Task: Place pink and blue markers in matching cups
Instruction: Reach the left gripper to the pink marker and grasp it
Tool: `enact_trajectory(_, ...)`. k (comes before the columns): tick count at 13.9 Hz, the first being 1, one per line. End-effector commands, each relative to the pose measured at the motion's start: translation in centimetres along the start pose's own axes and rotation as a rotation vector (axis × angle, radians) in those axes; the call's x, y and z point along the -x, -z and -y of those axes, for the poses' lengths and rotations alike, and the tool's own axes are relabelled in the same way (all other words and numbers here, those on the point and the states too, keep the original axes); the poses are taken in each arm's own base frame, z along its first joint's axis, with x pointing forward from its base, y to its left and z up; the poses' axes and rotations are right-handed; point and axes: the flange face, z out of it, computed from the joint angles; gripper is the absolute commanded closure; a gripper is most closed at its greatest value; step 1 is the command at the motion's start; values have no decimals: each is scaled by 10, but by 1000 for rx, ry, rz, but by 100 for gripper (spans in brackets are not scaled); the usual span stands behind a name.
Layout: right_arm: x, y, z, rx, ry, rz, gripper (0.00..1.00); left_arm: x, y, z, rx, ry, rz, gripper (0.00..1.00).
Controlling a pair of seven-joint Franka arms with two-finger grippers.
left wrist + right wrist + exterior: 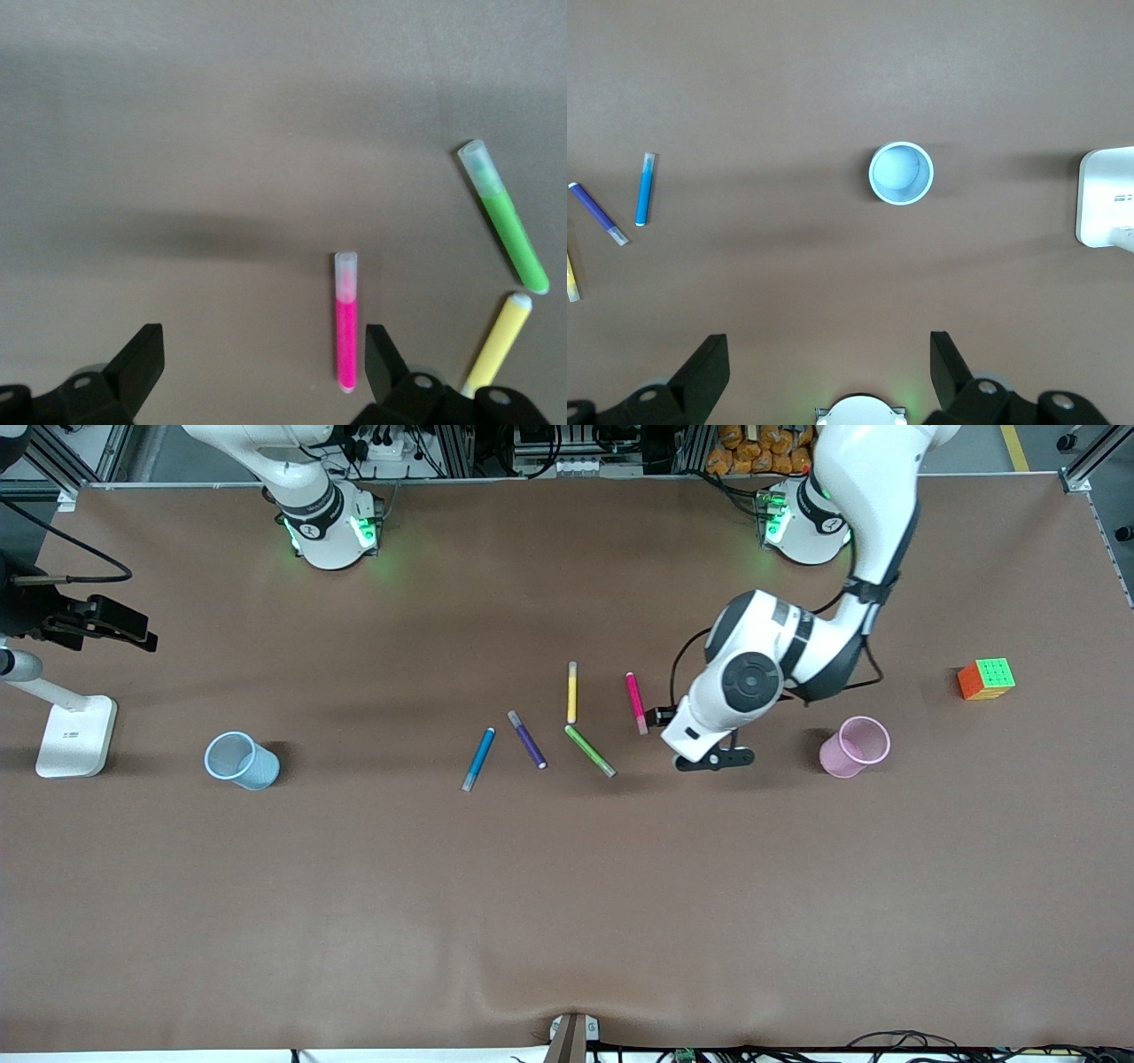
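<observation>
Left gripper (261, 363) hangs low over the brown table (567, 921), between the marker cluster and the pale pink meshed cup (855, 747). Jaws spread wide, nothing held. In the left wrist view the slim magenta-pink marker with a pale end (345, 320) lies flat on the mat just inside one black fingertip (383, 359), close beside it with no clear contact; the other fingertip (142, 359) stands well apart from it. From the front camera the same pink marker (636, 702) lies just beside the left arm's hand, toward the right arm's end of the table from it.

Bright blue marker with a greyish end (478, 759) lies flat in the middle of the table, beside the dark purple marker (526, 739). Green marker (590, 750) and yellow marker (572, 692) lie between the purple and the pink.

Pale blue meshed cup (242, 760) stands upright toward the right arm's end, near a white stand base (77, 735).

Right gripper (828, 363) waits high, jaws wide apart and empty, over the table near the blue cup (901, 173).

Multicoloured puzzle cube (986, 678) sits toward the left arm's end, past the pink cup.
</observation>
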Motion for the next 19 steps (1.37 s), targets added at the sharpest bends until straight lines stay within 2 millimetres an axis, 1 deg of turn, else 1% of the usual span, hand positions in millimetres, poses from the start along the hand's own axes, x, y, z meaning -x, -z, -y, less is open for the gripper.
enact_trajectory(1, 0, 0, 2, -8, -7, 2, 0, 14, -35, -21, 6, 43, -27, 0)
enact_trajectory(2, 0, 0, 2, -8, -5, 2, 0, 15, -42, -24, 3, 49, -27, 0)
enact_trajectory(3, 0, 0, 2, -8, -5, 2, 0, 15, -43, -26, 9, 48, -35, 0)
enact_trajectory(4, 0, 0, 2, -8, -7, 2, 0, 17, -45, -30, 10, 48, -39, 3)
enact_trajectory(5, 0, -1, 2, -8, -5, 4, 0, 21, -52, -34, 4, 56, -34, 10)
enact_trajectory(6, -2, -2, 2, -8, -6, 7, 0, 21, -59, -35, 7, 65, -39, 19)
enact_trajectory(7, -2, -2, 2, -8, -6, 7, 0, 17, -70, -34, 7, 70, -41, 23)
enact_trajectory(10, -2, -1, 2, -8, -6, 1, 0, 16, -79, -36, 18, 86, -52, 26)
enact_trajectory(12, -2, 0, 3, -8, -4, -1, 0, 16, -81, -36, 15, 88, -49, 31)
enact_trajectory(13, -1, 4, 4, -9, -2, -10, 0, 16, -82, -37, 14, 84, -49, 35)
enact_trajectory(15, -1, 5, 5, -12, -3, -14, 0, 19, -81, -42, 16, 77, -52, 47)
enact_trajectory(18, 0, 10, 7, -31, 2, -23, 0, 19, -82, -42, 15, 77, -51, 67)
enact_trajectory(19, 1, 12, 9, -30, 7, -28, 0, 20, -83, -41, 13, 78, -48, 78)
